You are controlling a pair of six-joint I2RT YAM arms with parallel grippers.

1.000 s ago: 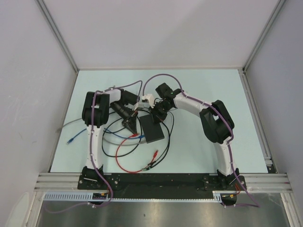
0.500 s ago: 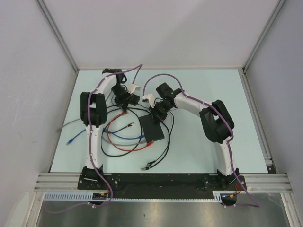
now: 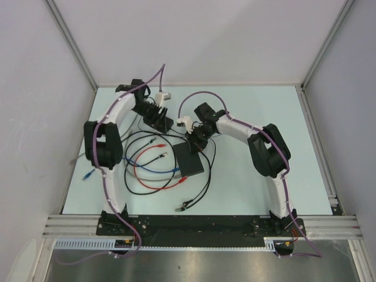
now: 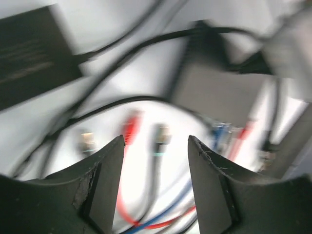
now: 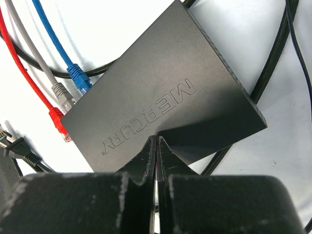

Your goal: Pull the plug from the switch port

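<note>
Jaws on the left gripper [image 4: 155, 142] stood apart with nothing between them, hanging over a loose red plug [image 4: 130, 127] on the pale table [image 3: 264, 176]. I took it that the arm had let go after a pull. Those of the right gripper [image 5: 156, 141] were pressed together, tips bearing down on the flat matte black switch [image 5: 165, 92] at mid-table, seemingly to pin it against any tug. A blue plug [image 5: 78, 78] and a grey plug [image 5: 61, 93] met its edge. A second earlier the left gripper had been shut and low beside the switch. Now it was well apart, toward the far left, and the red cable [image 3: 154, 187] had been dragged that way. The right gripper had not moved.
</note>
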